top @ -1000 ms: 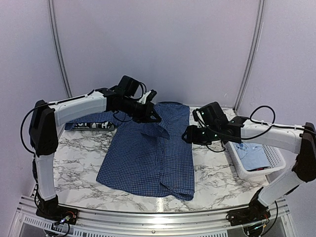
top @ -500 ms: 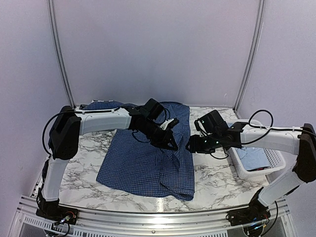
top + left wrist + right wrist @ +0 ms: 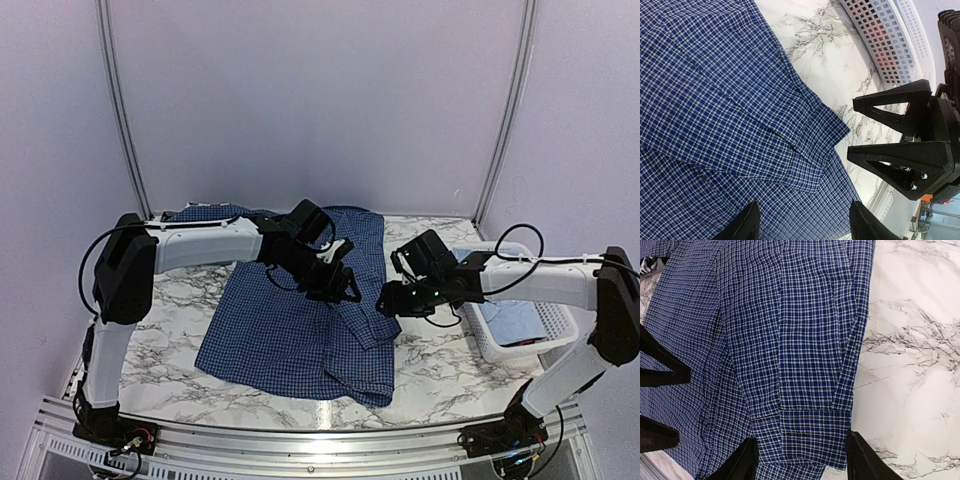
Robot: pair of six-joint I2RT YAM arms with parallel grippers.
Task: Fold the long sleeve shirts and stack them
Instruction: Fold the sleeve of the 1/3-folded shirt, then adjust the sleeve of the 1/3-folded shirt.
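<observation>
The dark blue checked shirt (image 3: 280,335) lies spread on the marble table, one sleeve folded across its front. The sleeve's cuff (image 3: 812,432) rests near the shirt's right edge. My left gripper (image 3: 342,287) hovers open just above the folded sleeve (image 3: 755,130), holding nothing. My right gripper (image 3: 386,301) is open too, its fingers (image 3: 742,460) on either side of the cuff from above, close beside the left one. The pale blue shirt (image 3: 512,322) lies in the basket. A scrap of the black-and-white plaid shirt (image 3: 649,262) shows beyond the blue one.
The white slatted basket (image 3: 548,345) stands at the table's right edge, also seen in the left wrist view (image 3: 880,40). Bare marble table (image 3: 440,370) lies between the shirt and the basket. A plain wall closes the back.
My left arm came down over the shirt carrying the sleeve, laid it over the front and opened its jaws. The right gripper shifted slightly nearer and stayed open.
</observation>
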